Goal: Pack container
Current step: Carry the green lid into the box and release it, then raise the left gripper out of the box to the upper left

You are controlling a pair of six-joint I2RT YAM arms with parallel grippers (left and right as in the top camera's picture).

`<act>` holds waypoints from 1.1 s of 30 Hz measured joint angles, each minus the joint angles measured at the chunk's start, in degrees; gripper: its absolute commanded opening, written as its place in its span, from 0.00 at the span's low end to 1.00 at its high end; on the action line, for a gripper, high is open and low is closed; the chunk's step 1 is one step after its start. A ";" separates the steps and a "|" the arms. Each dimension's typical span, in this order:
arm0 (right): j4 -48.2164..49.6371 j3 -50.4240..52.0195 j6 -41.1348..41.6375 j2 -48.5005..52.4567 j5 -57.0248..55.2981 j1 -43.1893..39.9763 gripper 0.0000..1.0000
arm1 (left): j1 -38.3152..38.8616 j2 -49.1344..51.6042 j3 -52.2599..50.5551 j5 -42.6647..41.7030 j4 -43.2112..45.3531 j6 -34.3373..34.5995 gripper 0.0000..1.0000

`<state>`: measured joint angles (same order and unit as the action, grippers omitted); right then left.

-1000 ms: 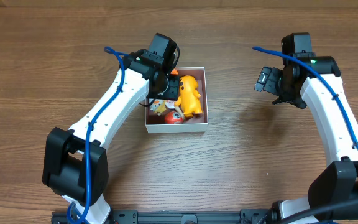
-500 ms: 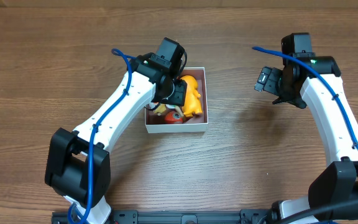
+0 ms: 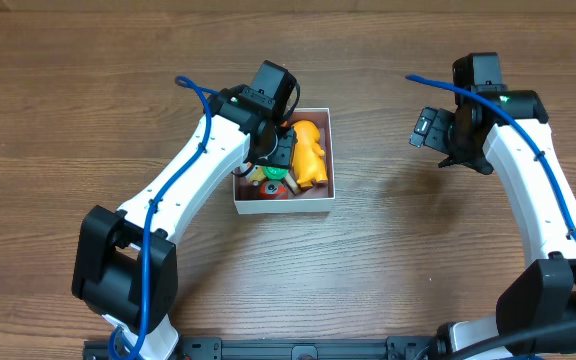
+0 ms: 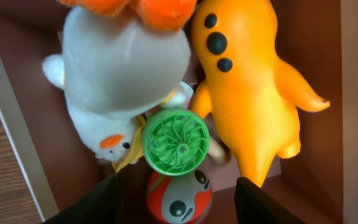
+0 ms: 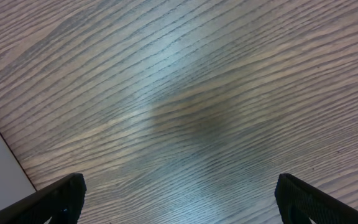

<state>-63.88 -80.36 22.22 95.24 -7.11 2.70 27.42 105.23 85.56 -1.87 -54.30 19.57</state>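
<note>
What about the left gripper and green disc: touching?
Apart. The left wrist view shows gaps between the green disc and both fingers of the open left gripper.

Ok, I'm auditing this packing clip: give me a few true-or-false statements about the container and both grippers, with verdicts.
1. The green disc lies inside the container. True.
2. The right gripper holds a toy. False: it is open and empty above the table.
3. The orange toy has black spots. True.
4. The left gripper is shut. False: it is open above the container.
</note>
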 measured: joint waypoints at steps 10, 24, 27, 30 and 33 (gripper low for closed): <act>0.02 0.00 0.04 0.00 0.02 0.00 1.00 | 0.00 0.00 0.00 0.63 0.42 0.00 0.57; 0.00 0.00 0.02 0.00 0.02 0.00 1.00 | -9.03 0.04 13.16 1.46 -5.81 1.49 0.82; -0.02 0.00 0.02 0.00 0.02 0.00 1.00 | -15.19 0.04 16.04 1.68 -7.74 2.16 1.00; 0.00 0.00 0.02 0.00 0.02 0.00 1.00 | -21.00 0.04 16.15 1.90 -9.62 2.60 1.00; 0.02 0.00 0.04 0.00 0.00 0.00 1.00 | -26.29 0.04 16.17 1.90 -11.26 2.82 1.00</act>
<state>-63.86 -80.36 22.26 95.24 -7.11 2.70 1.13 105.27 101.73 0.03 -65.56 22.39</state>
